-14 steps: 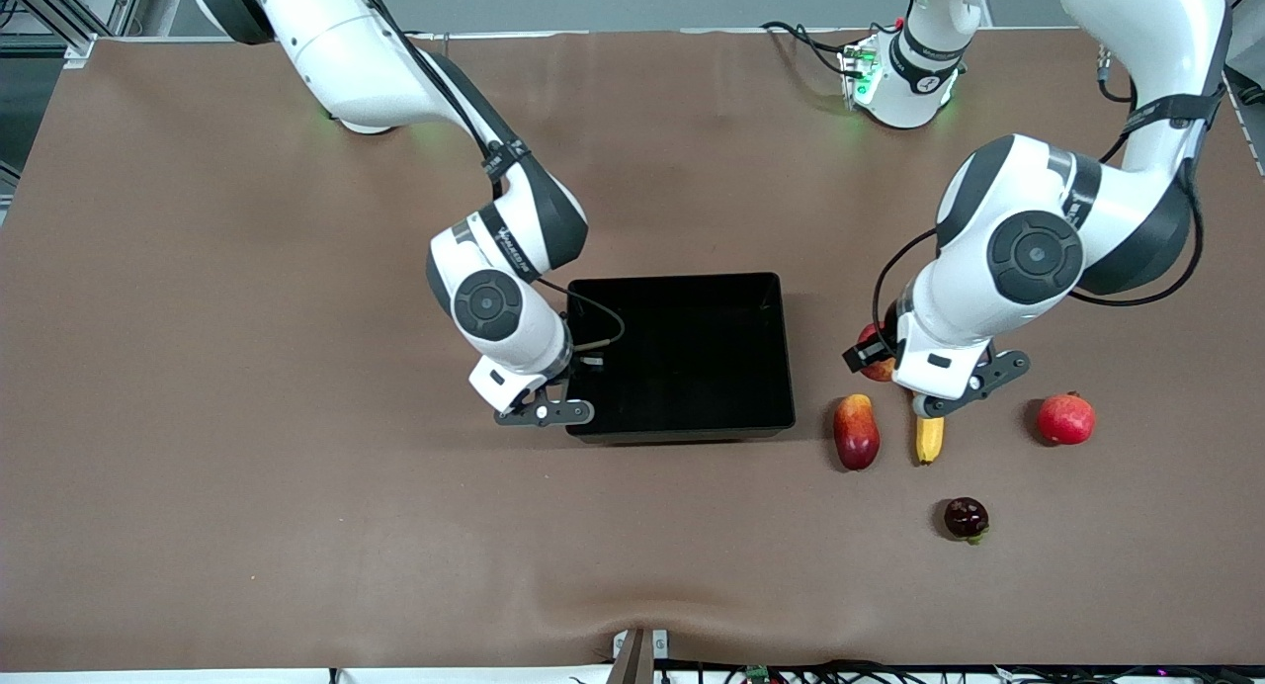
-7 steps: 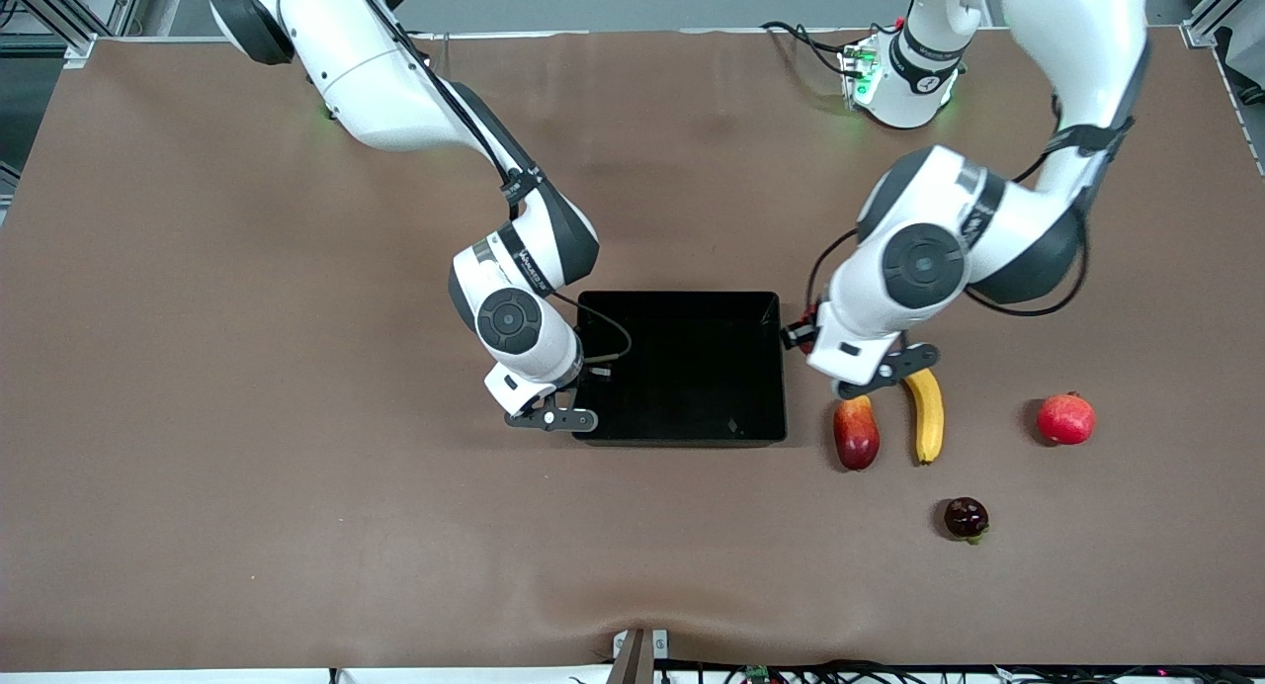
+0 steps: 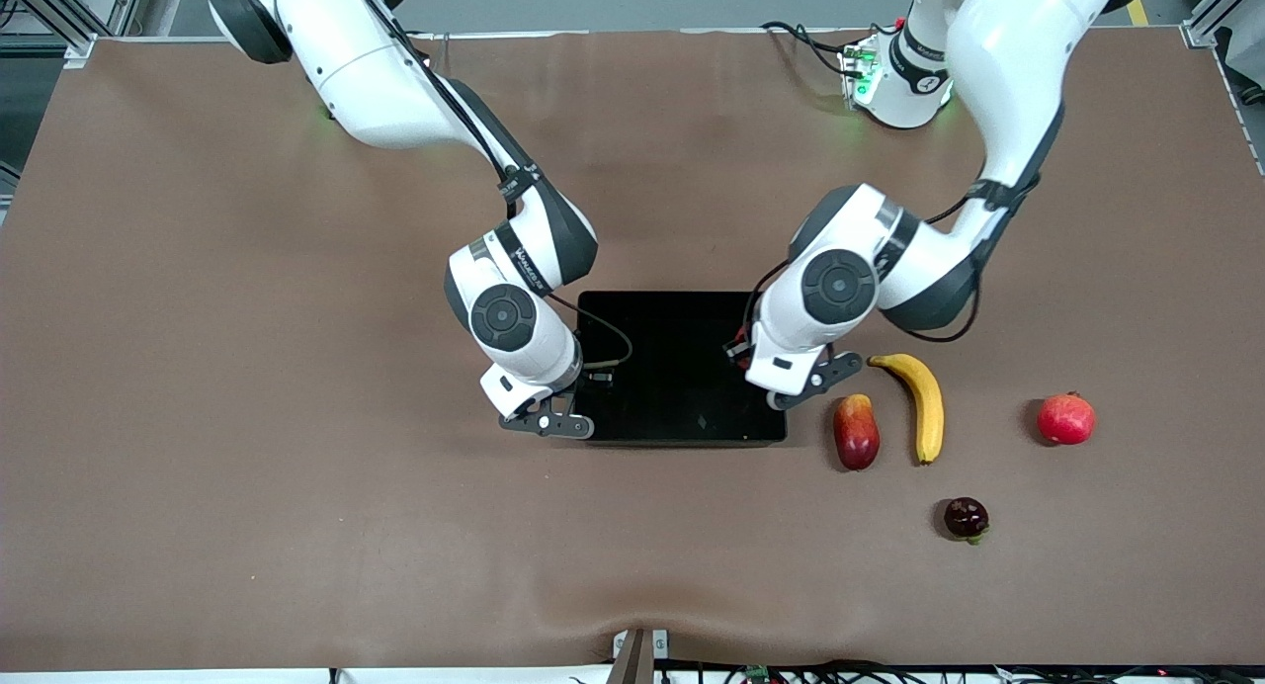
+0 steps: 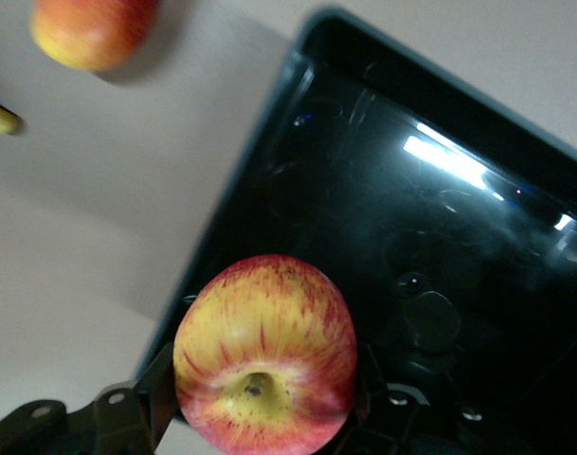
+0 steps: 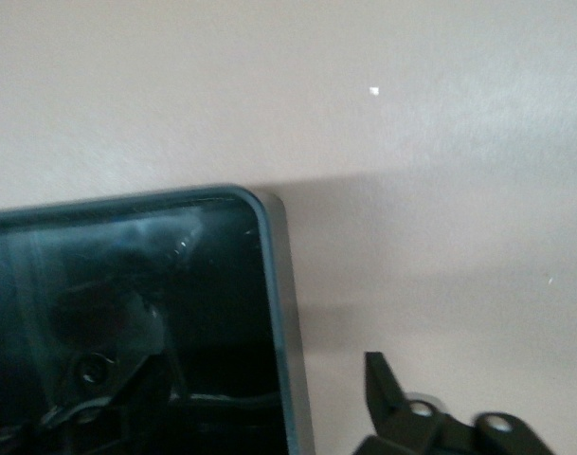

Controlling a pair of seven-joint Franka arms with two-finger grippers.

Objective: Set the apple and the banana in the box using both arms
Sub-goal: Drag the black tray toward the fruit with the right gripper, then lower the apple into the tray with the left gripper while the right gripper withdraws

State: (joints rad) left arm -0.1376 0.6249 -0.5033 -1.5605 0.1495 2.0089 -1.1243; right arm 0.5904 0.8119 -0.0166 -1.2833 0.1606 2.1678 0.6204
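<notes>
On the brown surface [image 3: 247, 368], seen from the front camera, the black box [image 3: 682, 308] sits near the middle. The left arm reaches down from its base, elbow bent, so that the left hand [image 3: 783, 385] hangs over the box wall at the left arm's end. The right hand [image 3: 548, 422] sits low at the box corner toward the right arm's end, on the edge nearer the camera. The banana [image 3: 921, 404] lies on the surface just beside the box, toward the left arm's end. Its long axis runs from farther to nearer the camera. A red-yellow mango-shaped fruit [image 3: 856, 432] lies between banana and box. A plain red round fruit [image 3: 1065, 418] and a small dark fruit [image 3: 966, 518] lie well apart.

In the left wrist view, the left hand pinches the apple [image 4: 264, 332] between its two fingers [image 4: 155, 403], stem end toward the camera. The apple hangs over the glossy box floor, just inside the wall.

In the right wrist view, one finger [image 5: 394, 384] stands clear outside the box rim. A dark shape inside the box appears to be the other finger. The hand reads as spread, holding nothing.

The apple probably needs only lowering and letting go. The banana is much nearer the left hand; the box lies between it and the right hand.
</notes>
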